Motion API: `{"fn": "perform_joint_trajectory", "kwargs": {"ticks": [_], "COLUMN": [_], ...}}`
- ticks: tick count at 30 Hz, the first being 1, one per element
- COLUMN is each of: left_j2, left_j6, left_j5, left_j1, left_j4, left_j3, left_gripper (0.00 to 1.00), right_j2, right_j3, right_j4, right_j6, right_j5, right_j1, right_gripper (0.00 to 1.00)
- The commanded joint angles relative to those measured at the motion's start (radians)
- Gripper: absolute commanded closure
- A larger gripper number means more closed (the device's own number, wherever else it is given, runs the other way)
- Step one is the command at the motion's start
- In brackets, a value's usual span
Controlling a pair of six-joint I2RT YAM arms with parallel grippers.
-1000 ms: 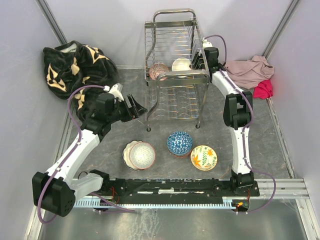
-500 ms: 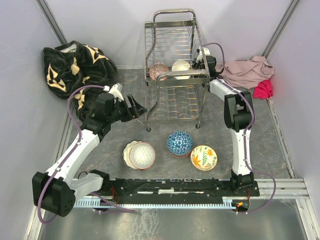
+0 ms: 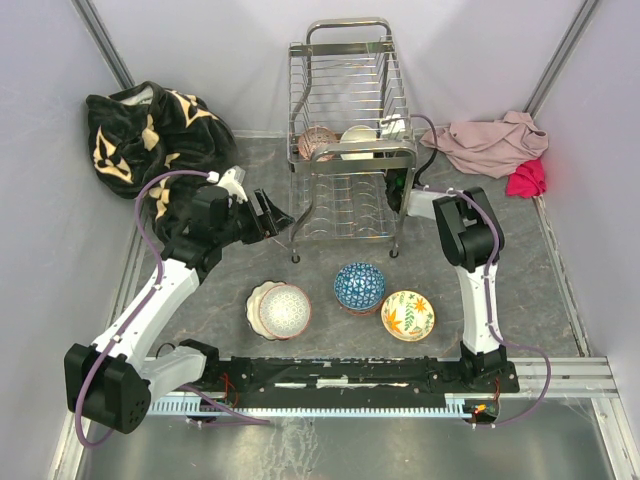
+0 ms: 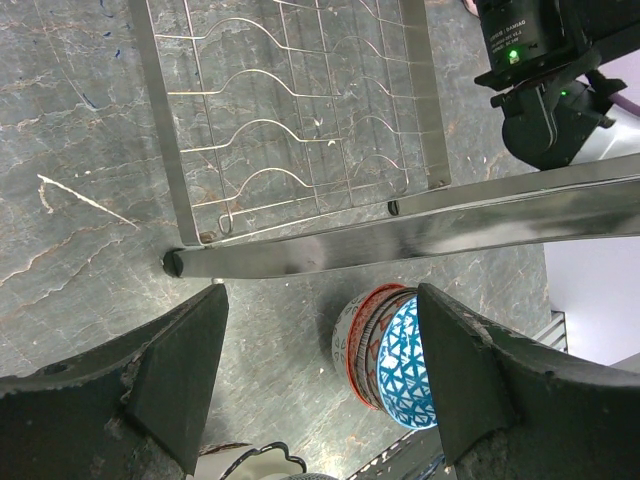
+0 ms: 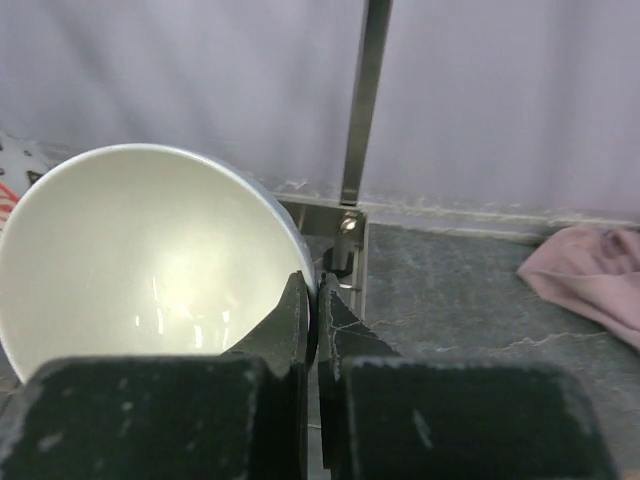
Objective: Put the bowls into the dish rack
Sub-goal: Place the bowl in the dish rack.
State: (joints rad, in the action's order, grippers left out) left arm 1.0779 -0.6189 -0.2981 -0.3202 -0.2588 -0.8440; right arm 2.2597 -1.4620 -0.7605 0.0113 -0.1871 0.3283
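right pincer [image 5: 313, 292] closed on the rim of the white bowl [image 5: 150, 260]. That bowl is on the upper tier of the dish rack [image 3: 358, 155] beside a pinkish bowl [image 3: 318, 142], and the rack stands top centre of the overhead view. left pincer [image 4: 320, 295] spread wide, holding nothing, well above the tabletop [image 4: 80, 150] by the rack's lower-left foot; loose on the tabletop at lower centre, left to right: patterned bowl [image 3: 285, 310], blue bowl [image 3: 359, 286], leaf-print bowl [image 3: 408, 315].
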Motion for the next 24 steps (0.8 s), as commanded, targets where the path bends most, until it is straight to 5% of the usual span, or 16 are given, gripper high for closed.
{"fn": "perform_joint_trajectory", "kwargs": {"ticks": [1,12,24], "left_j2": [-0.003,0.013,0.007], "left_j6": [0.004,0.004,0.009], "left_j5": [-0.019,-0.015,0.008], "left_j1": [0.004,0.005,0.004], "left_j4": [0.034,0.038,0.034], "left_j3": [-0.016,-0.015,-0.013], "left_gripper": [0.18,0.18,0.18], "right_j2": [-0.045,0.096,0.125], "right_j3": [0.003,-0.022,0.027], "right_j4": [-0.297,-0.665,-0.683], "right_j6": [-0.157,-0.48,-0.689], "right_j5": [-0.151,-0.167,0.002], "right_j1": [0.026,0.089,0.112], "right_gripper": [1.0,1.0,1.0]}}
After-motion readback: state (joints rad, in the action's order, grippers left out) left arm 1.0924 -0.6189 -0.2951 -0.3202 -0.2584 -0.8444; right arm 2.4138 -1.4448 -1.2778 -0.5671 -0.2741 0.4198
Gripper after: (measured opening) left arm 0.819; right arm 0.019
